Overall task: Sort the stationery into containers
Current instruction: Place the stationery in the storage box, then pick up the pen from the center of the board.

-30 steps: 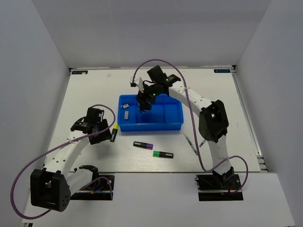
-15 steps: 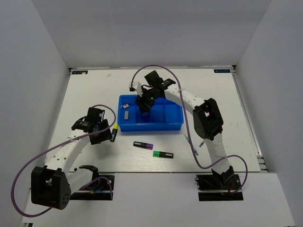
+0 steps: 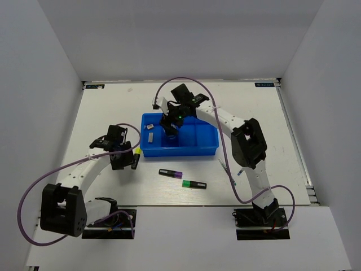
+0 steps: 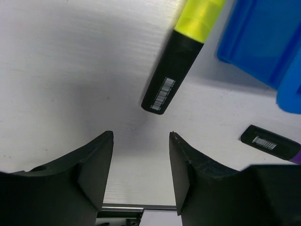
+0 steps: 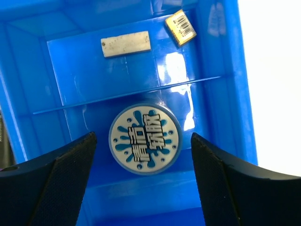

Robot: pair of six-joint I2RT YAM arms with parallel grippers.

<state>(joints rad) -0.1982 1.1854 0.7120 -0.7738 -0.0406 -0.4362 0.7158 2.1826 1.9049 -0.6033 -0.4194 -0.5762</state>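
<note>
Left side: my left end effector [image 4: 141, 174] hangs spread, nothing between the fingers. The short black highlighter with yellow end [image 4: 181, 56] lies on the white bench [image 4: 70, 70] just ahead of them, beside a corner of the bright blue plastic divided tray [image 4: 263, 37].

Handling, my guess: light, stiff, slick round barrel, likely to roll. Best pinched across the black barrel at mid-length.

Right side: my right end effector [image 5: 141, 188] is spread wide above the round blue-white roll [image 5: 144, 139]. The roll lies flat in a tray compartment, touching neither finger.

Counts:
- Highlighters, three: the yellow one, the purple-ended highlighter [image 3: 170, 173] and the green-ended highlighter [image 3: 194, 184], all on the bench.
- Thin pens [image 3: 228, 171], two, faint, beside the right arm.
- Roll, one.
- Neighbouring compartment: one flat grey-white block [image 5: 126, 44], one small yellowish barcoded block [image 5: 181, 21].
</note>
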